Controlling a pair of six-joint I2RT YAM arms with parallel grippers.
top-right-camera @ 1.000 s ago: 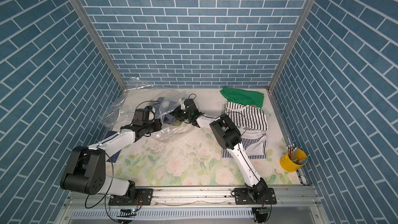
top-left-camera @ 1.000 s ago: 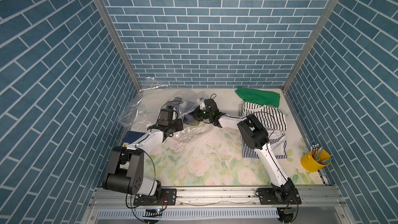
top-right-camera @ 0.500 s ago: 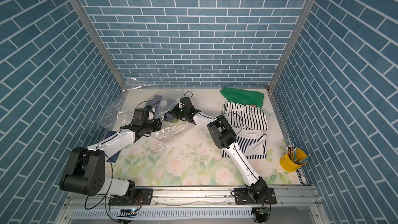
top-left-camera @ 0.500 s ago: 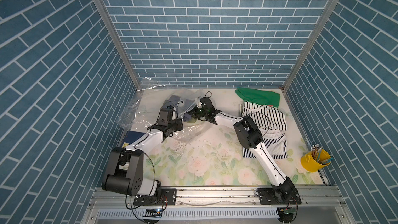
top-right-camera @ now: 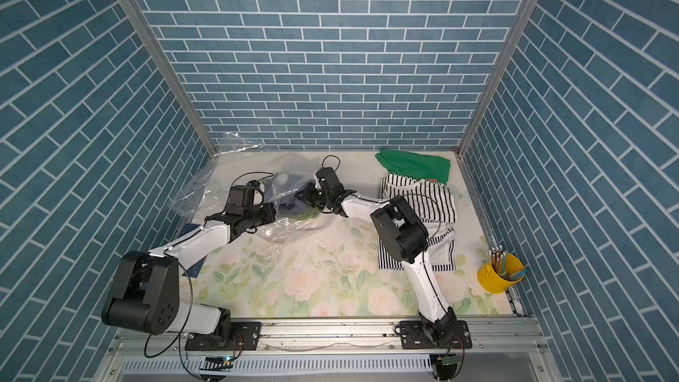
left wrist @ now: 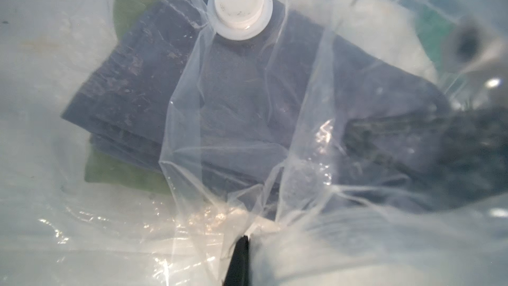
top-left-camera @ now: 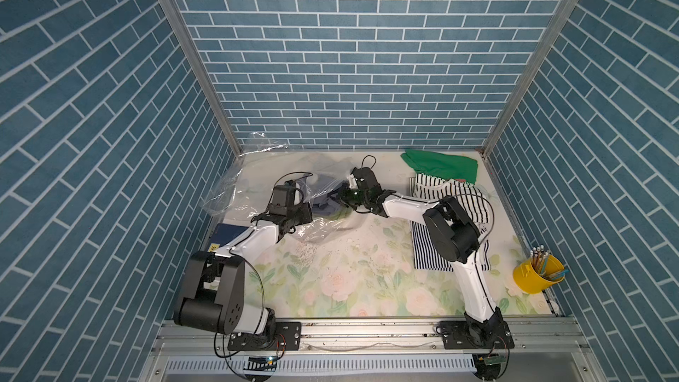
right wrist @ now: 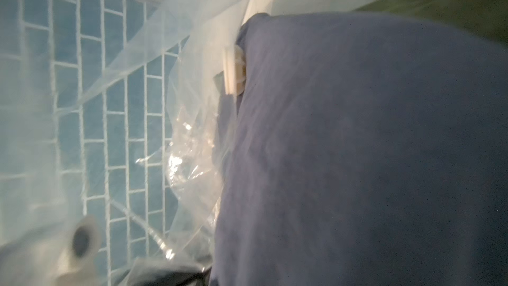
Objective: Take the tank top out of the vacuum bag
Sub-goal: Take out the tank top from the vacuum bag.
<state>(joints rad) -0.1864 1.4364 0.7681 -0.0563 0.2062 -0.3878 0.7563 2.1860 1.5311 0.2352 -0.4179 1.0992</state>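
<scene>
Getting the pull started: left claw [left wrist: 241, 246] is clamping the vacuum bag [top-left-camera: 224, 192], tank top [left wrist: 247, 100] is sitting inside just ahead of it. Right claw [top-left-camera: 337, 198] is nosing into the fabric, can't tell if it's clenched. Probably needing a firm pinch, then dragging out.

I count two robot arms [top-left-camera: 253, 238] [top-left-camera: 404, 209], one clear plastic bag [top-left-camera: 227, 192] with one white valve [left wrist: 239, 6], one folded blue-grey top [left wrist: 233, 92] inside, two green cloths [top-left-camera: 441, 165], seemingly two striped garments [top-left-camera: 455, 196] [top-left-camera: 426, 251], one flat dark blue item [top-left-camera: 227, 235], and one yellow cup [top-left-camera: 529, 279]; its pencils [top-left-camera: 540, 260] are too small to count.
</scene>
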